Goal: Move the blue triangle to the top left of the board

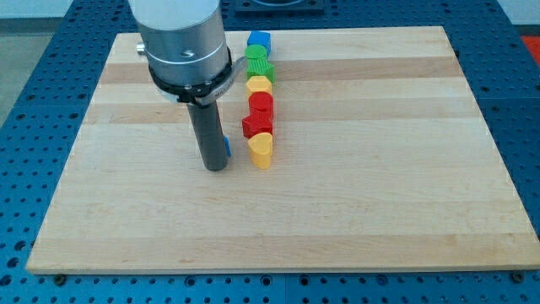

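Note:
My tip [217, 167] rests on the wooden board [380, 186], left of centre. A blue block [226, 146], mostly hidden behind the rod, shows as a thin blue sliver at the rod's right edge; its shape cannot be made out. It touches or nearly touches the rod just above the tip. A column of blocks stands right of the rod.
The column runs from the view's top downward: a blue block [259, 40], a green block [257, 55], a second green block [260, 69], a yellow block [259, 84], a red block [261, 104], a red star-like block [257, 125], a yellow heart [262, 151].

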